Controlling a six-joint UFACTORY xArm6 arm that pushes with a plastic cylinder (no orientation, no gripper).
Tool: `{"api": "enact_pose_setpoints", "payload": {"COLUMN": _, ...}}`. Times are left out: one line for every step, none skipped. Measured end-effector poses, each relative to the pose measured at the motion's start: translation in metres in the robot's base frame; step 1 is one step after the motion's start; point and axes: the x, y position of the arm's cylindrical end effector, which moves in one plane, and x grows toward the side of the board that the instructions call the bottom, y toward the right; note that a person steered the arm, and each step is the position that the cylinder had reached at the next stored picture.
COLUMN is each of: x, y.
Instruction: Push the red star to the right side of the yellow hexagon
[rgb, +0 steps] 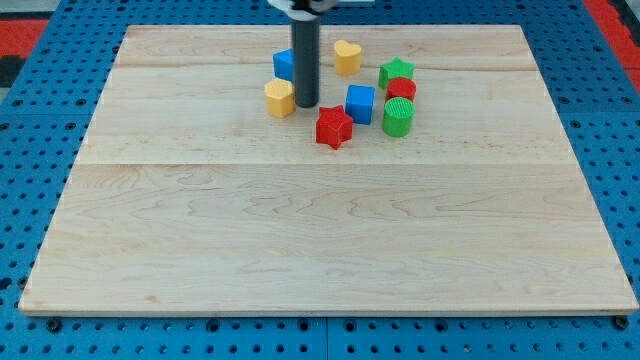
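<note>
The red star (334, 127) lies on the wooden board, below and to the right of the yellow hexagon (280, 98). My tip (306, 104) stands just right of the yellow hexagon, between it and the blue cube (360, 103), and up-left of the red star. The rod partly hides a blue block (284, 64) behind it.
A yellow heart (347, 56) sits near the view's top. A green star (396, 72), a red block (402, 89) and a green cylinder (398, 117) cluster at the right of the group. The board (330, 250) rests on a blue pegboard.
</note>
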Motion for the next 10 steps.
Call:
{"api": "enact_pose_setpoints", "payload": {"x": 0.020, "y": -0.015}}
{"api": "enact_pose_setpoints", "payload": {"x": 0.050, "y": -0.062}}
{"api": "enact_pose_setpoints", "payload": {"x": 0.128, "y": -0.036}}
{"api": "enact_pose_setpoints", "payload": {"x": 0.151, "y": 0.026}}
{"api": "enact_pose_setpoints", "payload": {"x": 0.119, "y": 0.036}}
{"api": "enact_pose_setpoints", "payload": {"x": 0.118, "y": 0.067}}
{"api": "enact_pose_setpoints", "payload": {"x": 0.090, "y": 0.089}}
{"api": "enact_pose_setpoints", "payload": {"x": 0.055, "y": 0.071}}
{"api": "enact_pose_setpoints", "payload": {"x": 0.046, "y": 0.021}}
{"api": "enact_pose_setpoints", "payload": {"x": 0.037, "y": 0.017}}
